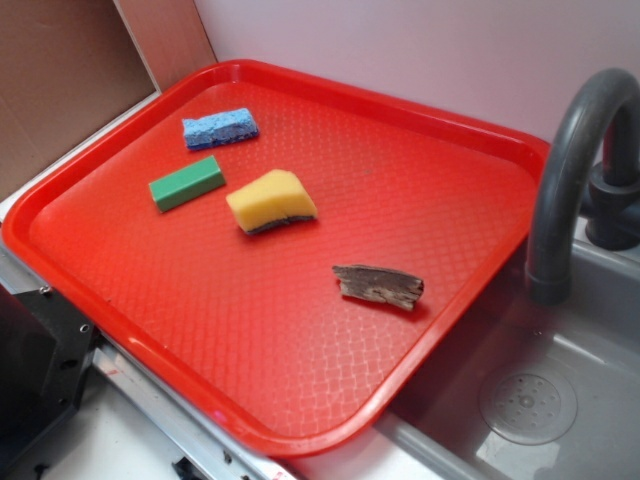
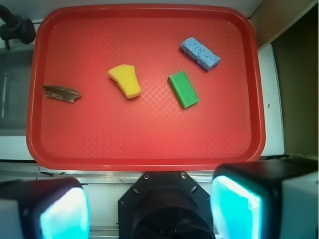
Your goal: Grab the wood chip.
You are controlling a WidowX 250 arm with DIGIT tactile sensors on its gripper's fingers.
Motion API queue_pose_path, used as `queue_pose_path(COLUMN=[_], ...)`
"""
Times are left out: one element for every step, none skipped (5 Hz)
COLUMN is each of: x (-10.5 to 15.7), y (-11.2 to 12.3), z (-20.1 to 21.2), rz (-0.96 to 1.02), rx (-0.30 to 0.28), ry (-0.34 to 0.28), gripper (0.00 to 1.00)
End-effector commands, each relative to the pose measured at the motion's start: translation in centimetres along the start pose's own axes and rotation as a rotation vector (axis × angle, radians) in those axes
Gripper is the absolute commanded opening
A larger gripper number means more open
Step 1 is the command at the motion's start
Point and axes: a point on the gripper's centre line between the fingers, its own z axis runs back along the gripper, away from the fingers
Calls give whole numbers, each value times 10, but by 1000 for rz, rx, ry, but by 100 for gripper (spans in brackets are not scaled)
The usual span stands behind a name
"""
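Wood chip point(image 1: 378, 285) sits untouched on the red tray point(image 1: 300, 400), gripper point(image 2: 149, 209) looks wide open and empty high above, so basically everything's left.

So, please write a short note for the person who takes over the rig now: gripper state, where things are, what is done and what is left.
Gripper: open, empty, high above the tray's near edge.
Wood chip: flat on the red tray, on the side near the faucet, apart from the yellow sponge.
Green block and blue sponge lie farther away.
Done: nothing.
Left: move over the chip, descend, close, lift.
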Motion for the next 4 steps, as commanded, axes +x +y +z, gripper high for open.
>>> queue_pose_path(x=[0, 12, 35, 51], y=[0, -6, -23, -51], z=[0, -8, -24, -39], rz=[0, -142, -389, -604], rx=[0, -18, -92, -100], ry=[0, -48, -131, -126], gripper=[100, 100, 100, 100])
